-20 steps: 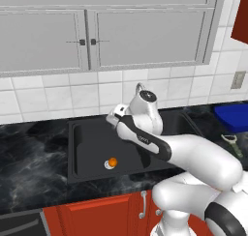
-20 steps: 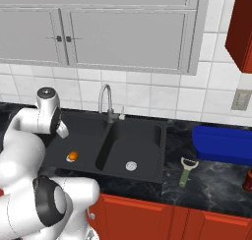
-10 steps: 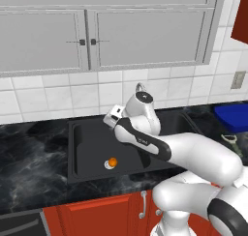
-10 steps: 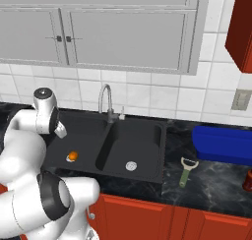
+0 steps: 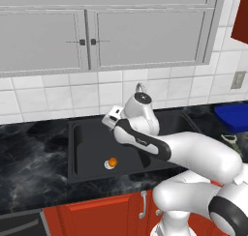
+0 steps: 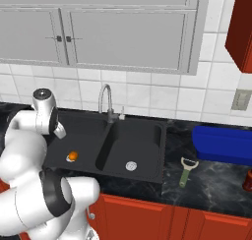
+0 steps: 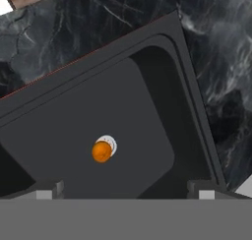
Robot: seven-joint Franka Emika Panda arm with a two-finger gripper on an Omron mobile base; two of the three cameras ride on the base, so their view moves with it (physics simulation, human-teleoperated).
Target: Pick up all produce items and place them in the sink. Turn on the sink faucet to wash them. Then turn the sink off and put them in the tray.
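Hand (image 7: pixel 123 190) hanging released, jaws wide, above sink (image 7: pixel 162 52); orange fruit (image 7: pixel 101 151) lying directly below, beside drain (image 7: pixel 109 141).

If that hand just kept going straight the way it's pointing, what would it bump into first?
Probably the orange fruit lying by the drain on the sink floor, or the bare floor just beside it; the open hand points down into that basin, with nothing between.
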